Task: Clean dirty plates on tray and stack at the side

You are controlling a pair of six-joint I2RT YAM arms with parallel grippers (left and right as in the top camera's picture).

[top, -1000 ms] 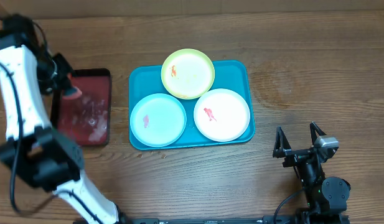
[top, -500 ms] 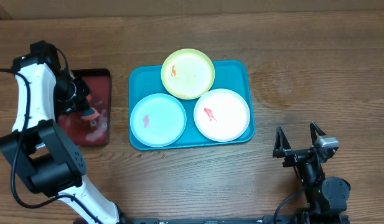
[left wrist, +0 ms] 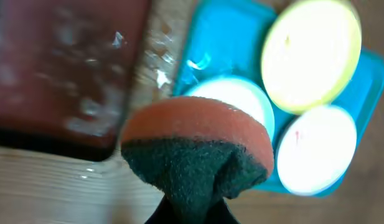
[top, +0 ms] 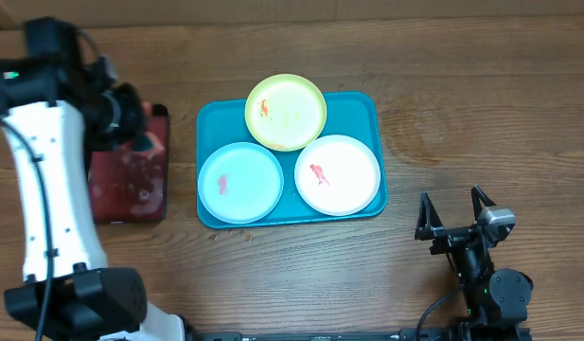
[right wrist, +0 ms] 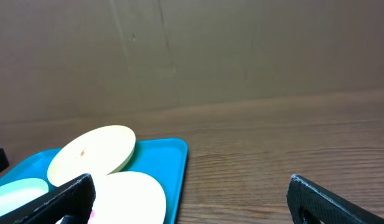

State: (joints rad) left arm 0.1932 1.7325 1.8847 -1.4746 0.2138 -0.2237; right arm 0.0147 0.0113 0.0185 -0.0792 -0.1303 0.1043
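Three smeared round plastic plates lie on the large teal rectangular plastic tray (top: pixel 367 106) mid-tabletop: light blue plate (top: pixel 240 182), yellow-green plate (top: pixel 286 112) and white plate (top: pixel 337 174). The left gripper (top: pixel 135 137) hangs over the dark red black-rimmed tray's (top: pixel 131 189) far right corner. Seen from the left wrist, its jaws are pinched tight on an orange-and-dark-green sponge (left wrist: pixel 198 155). Seen from the right wrist, the right gripper (right wrist: pixel 190 183) is spread wide and empty.

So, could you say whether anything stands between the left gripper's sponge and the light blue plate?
Nothing visible does: the left gripper, shut on the sponge, hangs over the dark red tray, the light blue plate unobstructed.
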